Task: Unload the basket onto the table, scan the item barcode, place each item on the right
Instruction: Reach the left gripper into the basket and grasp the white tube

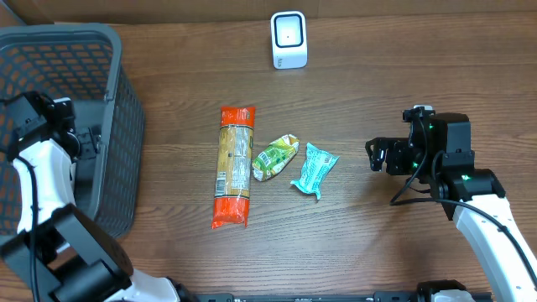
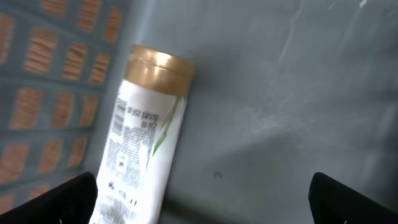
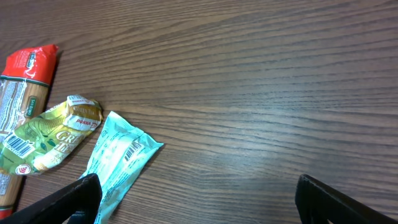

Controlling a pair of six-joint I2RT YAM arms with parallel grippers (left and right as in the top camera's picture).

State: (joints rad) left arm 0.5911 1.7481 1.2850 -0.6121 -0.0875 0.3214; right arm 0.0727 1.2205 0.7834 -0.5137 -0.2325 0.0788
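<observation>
The brown wooden table (image 1: 377, 75) carries a gray mesh basket (image 1: 126, 126) at my left, and at mid-table a long orange packet (image 1: 234, 166), a green packet (image 1: 275, 158) and a teal packet (image 1: 314, 169) lie side by side below the white scanner (image 1: 289, 39). My left gripper (image 2: 208, 202) reaches down into the basket, spread wide and empty above a gold-capped tube (image 2: 146, 143) lying on its floor. My right gripper (image 1: 375, 157) hangs low to the right of the teal packet, spread wide, grasping nothing.

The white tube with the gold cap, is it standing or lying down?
Lying down: the tube rests lengthwise on the basket floor, its long side showing.
</observation>
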